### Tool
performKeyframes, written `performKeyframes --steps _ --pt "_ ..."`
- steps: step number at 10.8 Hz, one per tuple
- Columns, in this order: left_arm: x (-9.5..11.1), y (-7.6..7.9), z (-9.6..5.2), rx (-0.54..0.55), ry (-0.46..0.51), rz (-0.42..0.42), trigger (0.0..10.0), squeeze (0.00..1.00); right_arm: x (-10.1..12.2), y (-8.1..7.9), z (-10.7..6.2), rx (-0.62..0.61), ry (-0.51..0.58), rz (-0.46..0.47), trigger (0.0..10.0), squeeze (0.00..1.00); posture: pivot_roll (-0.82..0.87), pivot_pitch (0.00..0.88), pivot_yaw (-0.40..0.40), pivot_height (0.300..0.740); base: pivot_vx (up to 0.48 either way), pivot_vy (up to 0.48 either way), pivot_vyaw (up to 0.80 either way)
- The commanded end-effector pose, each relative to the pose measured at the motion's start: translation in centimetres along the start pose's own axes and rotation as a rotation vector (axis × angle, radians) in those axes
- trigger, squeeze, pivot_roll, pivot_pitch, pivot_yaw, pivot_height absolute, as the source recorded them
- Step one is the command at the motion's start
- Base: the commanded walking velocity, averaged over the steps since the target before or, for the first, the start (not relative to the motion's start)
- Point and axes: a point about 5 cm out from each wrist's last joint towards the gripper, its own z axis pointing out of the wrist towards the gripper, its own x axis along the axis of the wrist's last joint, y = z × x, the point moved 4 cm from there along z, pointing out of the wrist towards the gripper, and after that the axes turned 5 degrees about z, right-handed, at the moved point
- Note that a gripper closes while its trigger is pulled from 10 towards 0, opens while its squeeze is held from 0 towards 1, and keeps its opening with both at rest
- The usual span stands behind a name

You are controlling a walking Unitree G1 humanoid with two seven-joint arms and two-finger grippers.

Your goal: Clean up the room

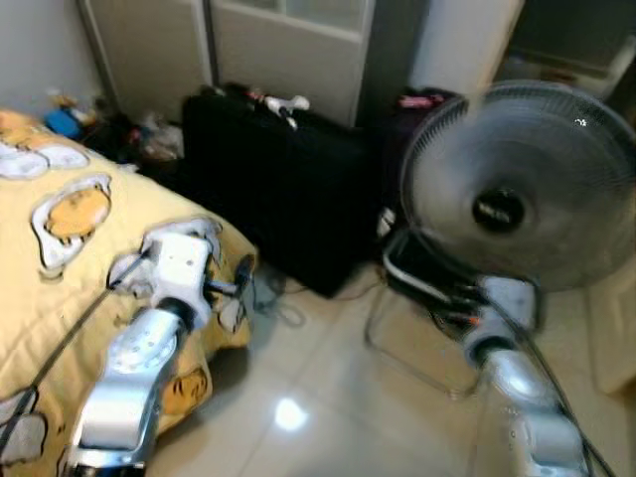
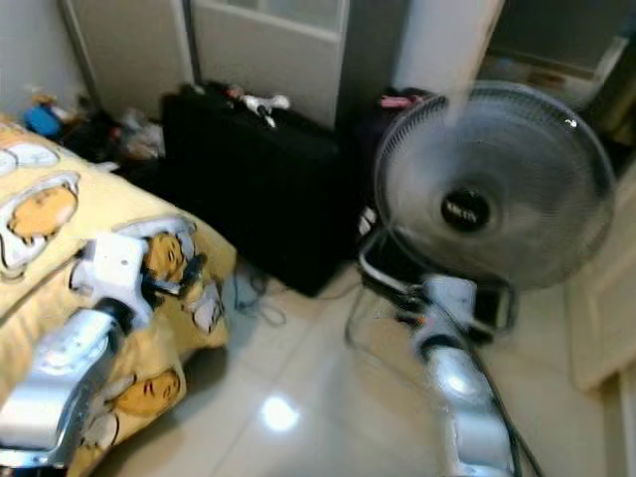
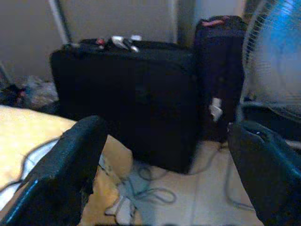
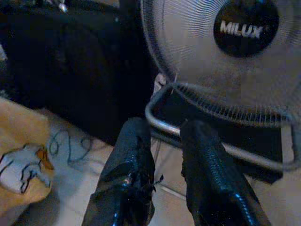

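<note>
A large black suitcase (image 1: 283, 189) is standing shut on the floor by the wall with small white and red items (image 1: 278, 102) lying on its top, a second dark bag (image 3: 221, 75) is standing just beside it, and loose cables (image 1: 278, 298) are trailing on the tiles below the yellow bedspread (image 1: 60, 248). The fan (image 4: 225, 61) is showing "MILUX" on its black hub. The left gripper (image 3: 164, 169) is hanging over the bed corner with fingers spread wide and empty, while the right gripper (image 4: 167, 136) is pointing at the fan's metal frame (image 4: 160, 120), fingers slightly apart, holding nothing.

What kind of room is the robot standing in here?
Most likely a bedroom in a home: a bed with a yellow cartoon bedspread, a black suitcase on the tiled floor, and a standing fan beside it.
</note>
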Motion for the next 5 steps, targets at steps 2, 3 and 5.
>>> performKeyframes --steps 2,3,5 --pt "0.14 -0.83 -0.08 0.023 -0.004 0.015 10.0 0.00 0.52 -1.19 0.27 0.029 0.019 0.003 10.0 0.00 0.12 0.000 -0.047 0.740 0.461 0.000 0.00" --pt "0.09 -0.77 -0.06 0.023 -0.005 0.015 10.0 0.00 0.39 -1.08 0.27 0.027 0.010 -0.001 10.0 0.00 0.12 0.000 -0.047 0.740 0.461 0.000 -0.59" --pt "-0.40 -0.72 -0.18 0.023 -0.017 0.016 10.0 0.00 0.54 -0.85 0.22 0.020 0.015 0.002 10.0 0.00 0.10 0.000 -0.035 0.740 0.461 0.000 -0.76"
